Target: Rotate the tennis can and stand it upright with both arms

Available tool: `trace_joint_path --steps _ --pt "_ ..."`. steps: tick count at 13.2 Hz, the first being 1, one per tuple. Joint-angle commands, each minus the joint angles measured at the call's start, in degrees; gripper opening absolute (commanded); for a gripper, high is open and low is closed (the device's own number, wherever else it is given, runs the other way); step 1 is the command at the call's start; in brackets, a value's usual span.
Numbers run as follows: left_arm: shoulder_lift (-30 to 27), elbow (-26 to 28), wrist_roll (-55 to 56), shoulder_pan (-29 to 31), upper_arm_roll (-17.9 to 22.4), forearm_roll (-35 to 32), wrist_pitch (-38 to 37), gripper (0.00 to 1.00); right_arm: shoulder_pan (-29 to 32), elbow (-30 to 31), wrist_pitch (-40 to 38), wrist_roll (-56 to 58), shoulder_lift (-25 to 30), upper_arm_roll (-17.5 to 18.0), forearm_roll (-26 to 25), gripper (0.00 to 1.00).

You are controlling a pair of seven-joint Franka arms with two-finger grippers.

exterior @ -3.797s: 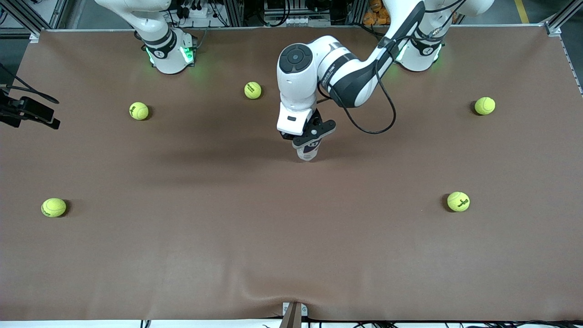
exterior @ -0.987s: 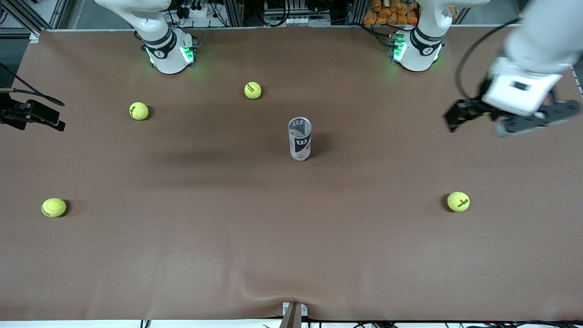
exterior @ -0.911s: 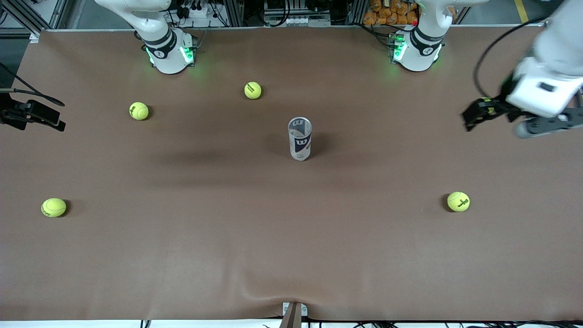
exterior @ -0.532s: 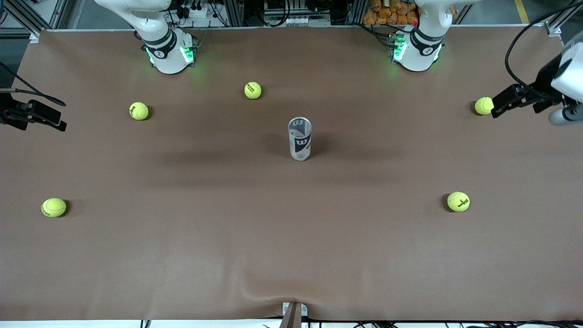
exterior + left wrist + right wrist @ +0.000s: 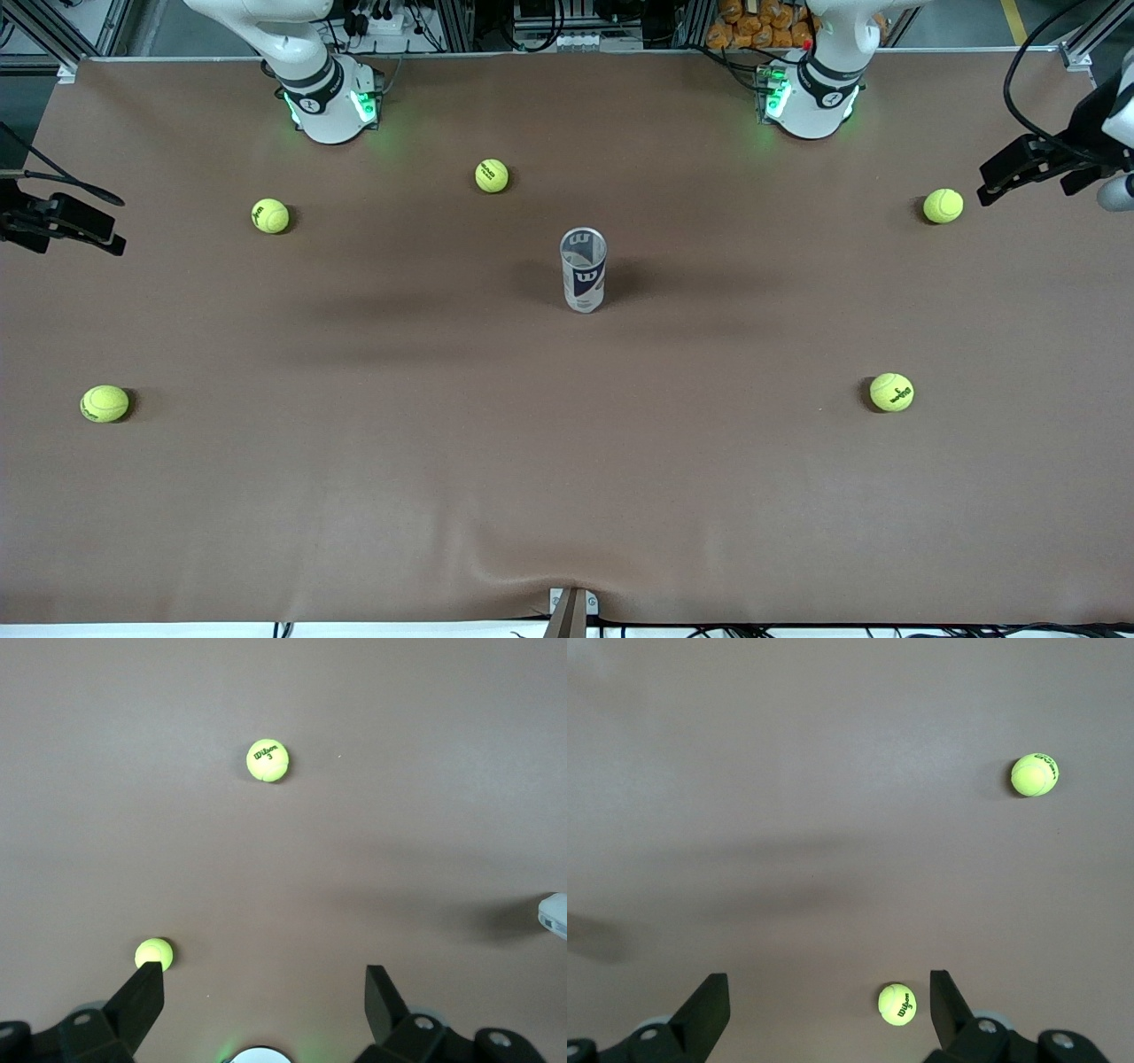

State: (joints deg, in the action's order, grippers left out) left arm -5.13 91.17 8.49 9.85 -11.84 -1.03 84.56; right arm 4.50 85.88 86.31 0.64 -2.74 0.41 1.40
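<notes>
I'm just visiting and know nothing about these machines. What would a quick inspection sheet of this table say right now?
Surface: brown table cover, rumpled at the edge nearest the front camera.
Job's things: tennis can stands upright mid-table, nothing touching it.
Clutter: five tennis balls lie scattered around it, one closest to the can.
Hands: left hand open, empty, up over the table's edge at the left arm's end; right hand open, empty, over the table's edge at the right arm's end.
Cables: black cable loops at the left arm.
Surroundings: metal framing and equipment along the arms' bases.
</notes>
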Motion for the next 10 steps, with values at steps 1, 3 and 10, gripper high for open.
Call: trace_joint_path --steps 1,3,10 --pt "-0.9 0.3 -1.2 1.8 -0.6 -0.2 -1.0 1.0 -0.5 -1.2 -0.8 -0.6 -0.7 -0.1 0.4 1.0" --pt "-0.7 -0.5 -0.9 1.9 -0.6 -0.4 -1.0 1.0 -0.5 -1.2 -0.8 -0.6 -0.7 -0.1 0.4 1.0" --pt "-0.3 -2.5 -0.7 1.8 -0.8 -2.0 -3.5 1.0 -0.5 -1.2 -0.4 -0.6 -1.0 -0.1 0.4 1.0"
